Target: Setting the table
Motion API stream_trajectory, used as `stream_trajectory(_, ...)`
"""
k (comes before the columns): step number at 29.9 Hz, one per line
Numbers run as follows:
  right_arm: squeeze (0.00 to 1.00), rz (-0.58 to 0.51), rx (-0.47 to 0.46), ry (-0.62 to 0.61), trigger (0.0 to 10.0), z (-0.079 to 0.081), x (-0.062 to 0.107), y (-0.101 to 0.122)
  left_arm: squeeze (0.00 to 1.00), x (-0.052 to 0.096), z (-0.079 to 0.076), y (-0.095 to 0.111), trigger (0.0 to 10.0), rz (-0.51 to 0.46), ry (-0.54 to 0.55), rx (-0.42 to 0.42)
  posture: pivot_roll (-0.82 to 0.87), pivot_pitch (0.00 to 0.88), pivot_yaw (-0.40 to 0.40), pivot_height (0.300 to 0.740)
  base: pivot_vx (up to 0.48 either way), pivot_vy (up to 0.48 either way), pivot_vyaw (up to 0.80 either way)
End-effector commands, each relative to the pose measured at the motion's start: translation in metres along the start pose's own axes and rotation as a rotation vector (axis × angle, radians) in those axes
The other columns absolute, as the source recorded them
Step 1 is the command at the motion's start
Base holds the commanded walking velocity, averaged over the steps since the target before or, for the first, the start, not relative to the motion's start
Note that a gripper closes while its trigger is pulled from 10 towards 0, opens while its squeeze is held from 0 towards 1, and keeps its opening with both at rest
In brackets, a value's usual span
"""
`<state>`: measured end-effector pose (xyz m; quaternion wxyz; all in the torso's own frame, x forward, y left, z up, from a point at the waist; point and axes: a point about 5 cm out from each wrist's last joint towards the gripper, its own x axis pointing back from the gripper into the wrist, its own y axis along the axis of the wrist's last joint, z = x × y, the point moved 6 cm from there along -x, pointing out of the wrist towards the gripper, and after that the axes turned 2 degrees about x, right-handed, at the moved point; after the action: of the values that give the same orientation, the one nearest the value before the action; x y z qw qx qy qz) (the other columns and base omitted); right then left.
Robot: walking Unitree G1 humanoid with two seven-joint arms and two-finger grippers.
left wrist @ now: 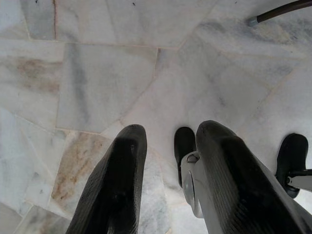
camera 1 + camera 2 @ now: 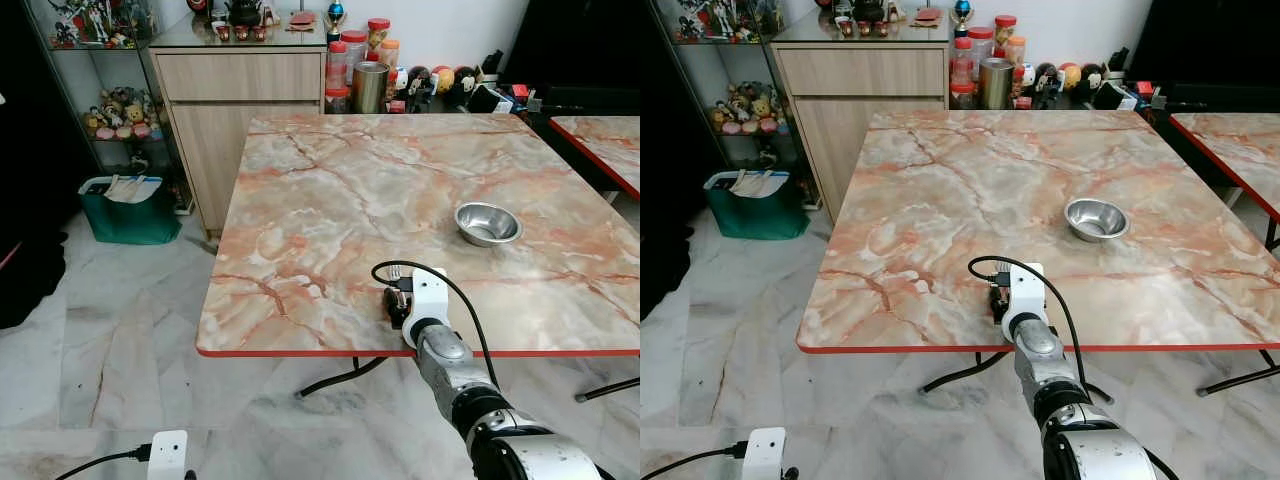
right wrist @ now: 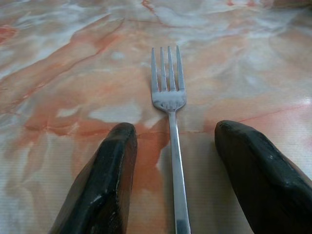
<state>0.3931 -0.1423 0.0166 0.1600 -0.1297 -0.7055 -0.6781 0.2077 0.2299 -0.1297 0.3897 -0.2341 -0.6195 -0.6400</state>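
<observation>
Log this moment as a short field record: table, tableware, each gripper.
table: marble-pattern top with red edge
bowl: steel bowl, upright on the table, right of centre
fork: fork flat on the table, tines pointing away from the robot
right gripper: right gripper at the table's near edge, open, fingers either side of the fork handle, not touching it
left gripper: left gripper open, over the floor

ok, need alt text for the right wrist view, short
A silver fork lies flat on the marble table, tines pointing away, its handle running back between the right gripper's two black fingers. The jaws stand open, one on each side of the handle, not touching it.
</observation>
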Motion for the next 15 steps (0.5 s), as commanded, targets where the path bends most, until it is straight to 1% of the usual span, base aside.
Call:
stream_trajectory(1, 0.0, 0.06, 0.016, -0.001, 0.0, -0.002, 0.0, -0.009, 0.0, 0.0, -0.003, -0.005, 10.0, 0.019, -0.014, -0.003, 0.01, 0.0, -0.027, 0.74, 0.0, 0.0, 0.0)
stream_trajectory(3, 0.0, 0.136, 0.042, 0.018, 0.0, 0.002, 0.003, -0.026, 0.0, 0.001, -0.008, -0.006, 10.0, 0.027, -0.031, -0.003, 0.01, 0.0, -0.026, 0.74, 0.0, 0.0, 0.0)
stream_trajectory(15, 0.0, 0.13, 0.037, 0.025, 0.0, 0.003, 0.002, -0.024, 0.0, 0.0, -0.009, -0.005, 10.0, 0.027, -0.036, -0.001, 0.01, 0.0, -0.026, 0.74, 0.0, 0.0, 0.0)
